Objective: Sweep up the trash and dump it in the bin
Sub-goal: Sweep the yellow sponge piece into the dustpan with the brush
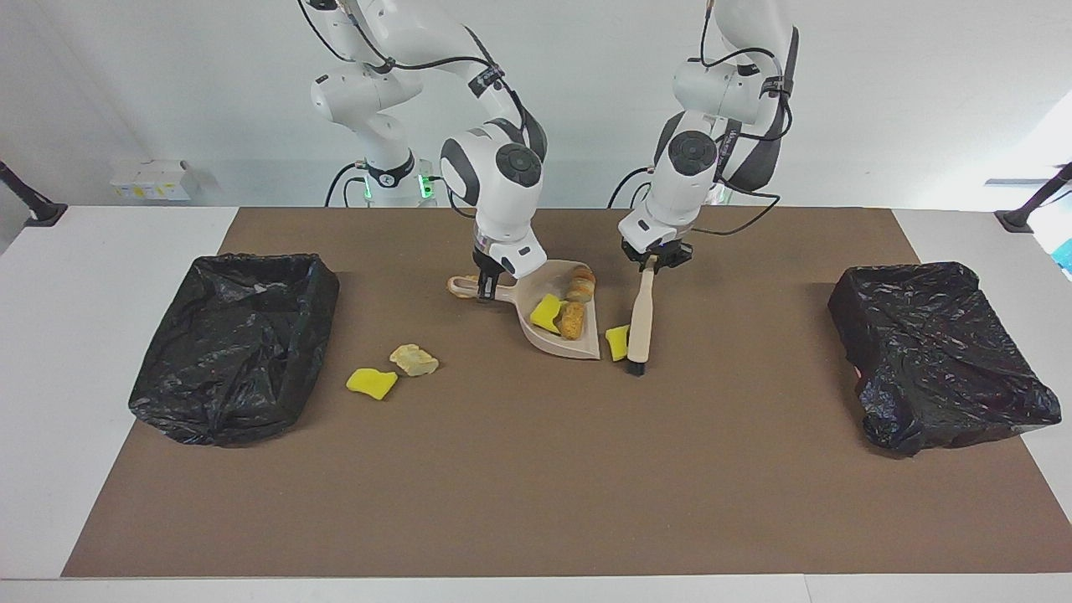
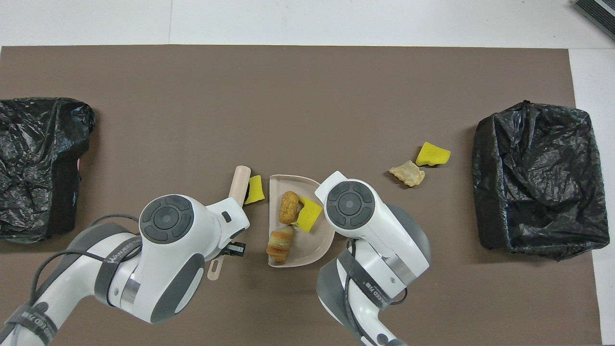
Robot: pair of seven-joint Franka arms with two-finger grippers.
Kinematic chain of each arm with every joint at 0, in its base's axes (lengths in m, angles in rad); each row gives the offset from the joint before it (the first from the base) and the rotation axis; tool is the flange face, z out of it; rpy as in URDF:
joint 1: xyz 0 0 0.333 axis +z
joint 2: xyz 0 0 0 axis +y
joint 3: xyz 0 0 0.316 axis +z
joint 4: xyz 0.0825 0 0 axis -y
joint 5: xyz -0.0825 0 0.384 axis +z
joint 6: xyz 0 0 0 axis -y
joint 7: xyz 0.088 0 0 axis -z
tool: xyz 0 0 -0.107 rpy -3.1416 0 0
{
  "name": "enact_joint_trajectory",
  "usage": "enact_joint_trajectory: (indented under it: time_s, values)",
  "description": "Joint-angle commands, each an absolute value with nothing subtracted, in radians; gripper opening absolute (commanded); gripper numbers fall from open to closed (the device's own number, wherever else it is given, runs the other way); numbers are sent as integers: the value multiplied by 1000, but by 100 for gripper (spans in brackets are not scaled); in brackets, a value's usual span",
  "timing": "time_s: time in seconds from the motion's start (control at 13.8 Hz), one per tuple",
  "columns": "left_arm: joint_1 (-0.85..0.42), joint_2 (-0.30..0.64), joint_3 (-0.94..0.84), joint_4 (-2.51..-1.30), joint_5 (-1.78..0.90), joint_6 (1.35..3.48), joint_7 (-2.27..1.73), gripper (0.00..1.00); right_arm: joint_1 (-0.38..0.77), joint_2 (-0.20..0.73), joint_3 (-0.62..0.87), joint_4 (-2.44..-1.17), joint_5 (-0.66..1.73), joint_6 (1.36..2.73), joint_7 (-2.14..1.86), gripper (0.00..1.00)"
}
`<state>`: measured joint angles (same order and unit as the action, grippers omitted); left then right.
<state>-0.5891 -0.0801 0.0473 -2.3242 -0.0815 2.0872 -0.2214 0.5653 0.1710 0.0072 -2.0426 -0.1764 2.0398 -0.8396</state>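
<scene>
My right gripper [image 1: 486,286] is shut on the handle of the beige dustpan [image 1: 586,345], which rests on the mat. In the pan [image 2: 317,242] lie a yellow chunk [image 1: 546,311] and two bread-like lumps [image 1: 579,285] [image 1: 572,320]. My left gripper [image 1: 651,261] is shut on the beige brush [image 1: 641,314], whose bristles touch the mat. Another yellow chunk [image 1: 617,342] [image 2: 254,189] sits between the brush [image 2: 239,180] and the pan's lip. More trash lies loose toward the right arm's end: a yellow chunk [image 1: 371,383] [image 2: 433,154] beside a tan lump [image 1: 414,359] [image 2: 407,173].
Two bins lined with black bags stand on the brown mat, one at the right arm's end [image 1: 234,343] [image 2: 538,178] and one at the left arm's end [image 1: 938,352] [image 2: 33,163]. White table edge surrounds the mat.
</scene>
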Motion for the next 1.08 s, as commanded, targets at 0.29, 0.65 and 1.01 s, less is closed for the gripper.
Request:
enact_joint_trajectory:
  time_s: [0.29,0.65,1.01]
  values:
    - [-658,-130,61,-2373,-167,2108,-233,0,554,175,12,-2049,-192,2046,-805,0]
    - [-670,-130,61,-2375,-210,2147,-229,0,552,175,12,-2049,-192,2046,-810,0]
    - [-672,-129,61,-2387,-283,2226,-164,0,552,175,12,-2049,-192,2046,-810,0]
